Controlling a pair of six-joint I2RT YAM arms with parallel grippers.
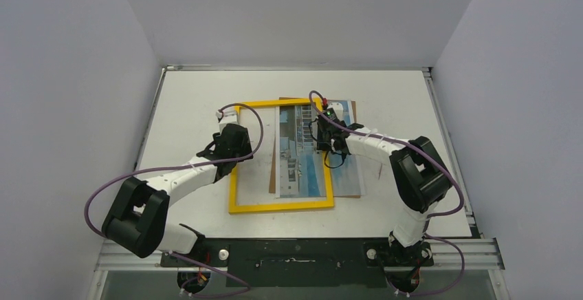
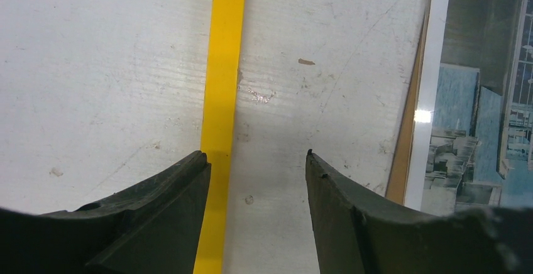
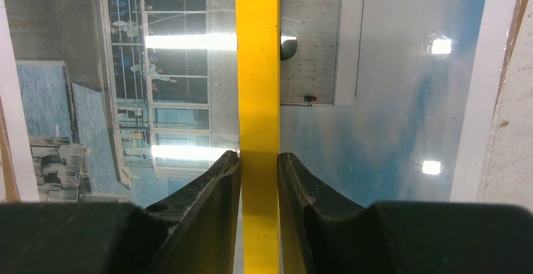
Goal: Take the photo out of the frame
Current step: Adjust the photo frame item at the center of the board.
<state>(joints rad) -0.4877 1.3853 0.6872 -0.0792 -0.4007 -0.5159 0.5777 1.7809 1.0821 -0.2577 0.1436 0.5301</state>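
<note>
The frame (image 1: 282, 207) lies flat on the table, a yellow border with bare table showing through its left half. The photo (image 1: 302, 169), in blue and white tones, lies under the frame's right bar and sticks out past it to the right. My right gripper (image 1: 324, 135) is shut on that right bar (image 3: 258, 66), one finger against each side of it (image 3: 259, 156), with the photo (image 3: 390, 98) beneath. My left gripper (image 1: 234, 150) stands open (image 2: 258, 158) over the frame's left bar (image 2: 220, 98), the bar between its fingers, close to the left one. The photo's edge (image 2: 478, 117) shows at the right of the left wrist view.
A brown backing board (image 1: 354, 104) lies under the photo, its edge (image 2: 405, 148) showing beside the white margin. The white table (image 1: 192, 93) is walled at the back and both sides. Purple cables loop from both arms.
</note>
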